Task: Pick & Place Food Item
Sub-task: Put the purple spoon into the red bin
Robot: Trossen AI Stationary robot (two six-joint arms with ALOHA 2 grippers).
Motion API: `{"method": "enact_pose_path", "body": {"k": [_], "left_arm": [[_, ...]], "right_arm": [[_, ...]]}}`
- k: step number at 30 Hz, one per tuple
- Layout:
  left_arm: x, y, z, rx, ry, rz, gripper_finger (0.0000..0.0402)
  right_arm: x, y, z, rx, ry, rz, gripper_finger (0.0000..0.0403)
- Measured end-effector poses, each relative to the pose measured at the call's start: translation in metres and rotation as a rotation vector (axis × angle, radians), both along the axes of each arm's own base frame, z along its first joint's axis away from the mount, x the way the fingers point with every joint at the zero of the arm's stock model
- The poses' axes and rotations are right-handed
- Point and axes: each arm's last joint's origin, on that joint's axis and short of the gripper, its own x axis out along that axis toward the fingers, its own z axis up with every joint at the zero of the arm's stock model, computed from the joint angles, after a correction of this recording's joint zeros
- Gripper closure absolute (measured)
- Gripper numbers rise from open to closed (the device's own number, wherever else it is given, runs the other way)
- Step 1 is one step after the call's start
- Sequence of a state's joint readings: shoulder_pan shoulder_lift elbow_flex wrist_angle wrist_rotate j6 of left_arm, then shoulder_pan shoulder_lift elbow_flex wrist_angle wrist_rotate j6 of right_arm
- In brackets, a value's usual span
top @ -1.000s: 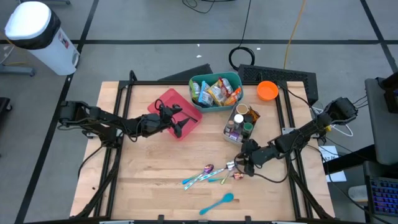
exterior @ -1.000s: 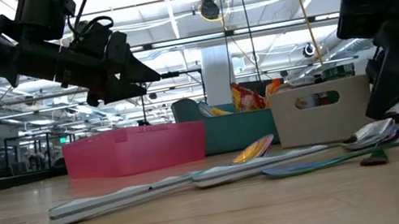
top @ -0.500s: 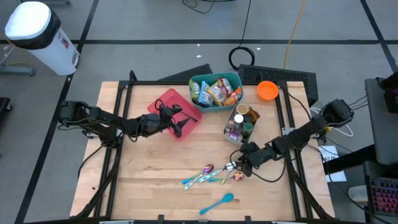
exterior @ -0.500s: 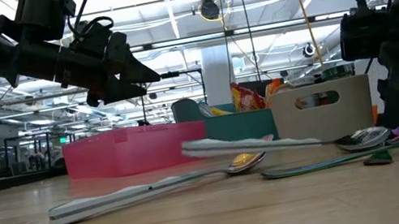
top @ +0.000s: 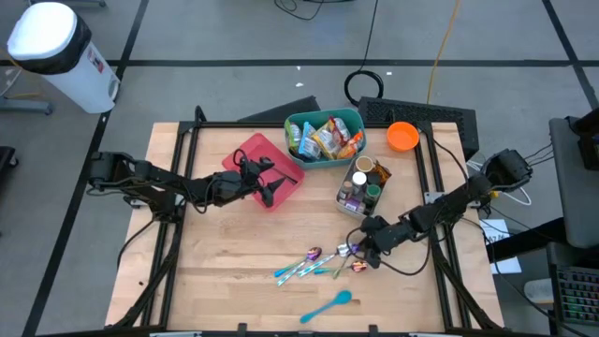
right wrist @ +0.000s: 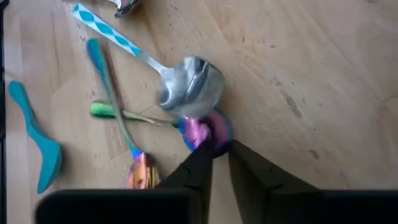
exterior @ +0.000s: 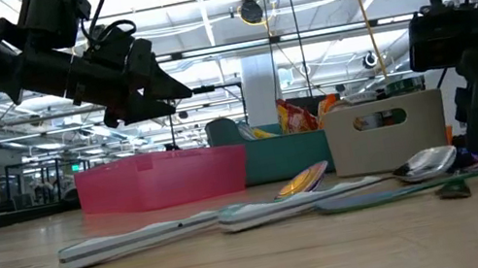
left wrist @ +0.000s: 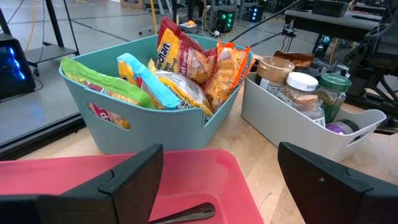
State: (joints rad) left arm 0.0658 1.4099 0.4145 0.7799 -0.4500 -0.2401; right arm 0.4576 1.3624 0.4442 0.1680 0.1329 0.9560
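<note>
Right hand (right wrist: 219, 163) fingers nearly together, tips at iridescent spoon (right wrist: 205, 132), beside silver spoon (right wrist: 186, 87).

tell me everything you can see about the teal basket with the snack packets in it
The teal basket is a rounded-corner tub that looks like plastic, with a cut-out handle slot in its side wall. It stands upright at the table's far edge, between the pink tray and the beige caddy of jars. It is filled with crinkly snack packets in green, blue, yellow, red and orange, standing above its rim. No gripper touches it.
</note>
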Motion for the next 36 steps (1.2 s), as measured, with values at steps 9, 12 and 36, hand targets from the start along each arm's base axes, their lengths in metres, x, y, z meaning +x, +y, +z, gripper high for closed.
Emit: {"method": "enact_pose_path", "body": {"k": [9, 12, 36], "left_arm": [[0.000, 0.000, 0.000, 0.001, 0.000, 0.003, 0.0078], [0.000, 0.000, 0.000, 0.001, 0.000, 0.003, 0.0078], [0.007, -0.006, 0.012, -0.090, -0.114, -0.114, 0.0078]], "right_arm": [[0.001, -0.001, 0.001, -0.044, -0.022, 0.012, 0.0400], [0.002, 0.000, 0.007, -0.037, -0.073, 0.030, 0.0400], [0.042, -0.007, 0.093, -0.386, -0.621, 0.175, 0.0403]]}}
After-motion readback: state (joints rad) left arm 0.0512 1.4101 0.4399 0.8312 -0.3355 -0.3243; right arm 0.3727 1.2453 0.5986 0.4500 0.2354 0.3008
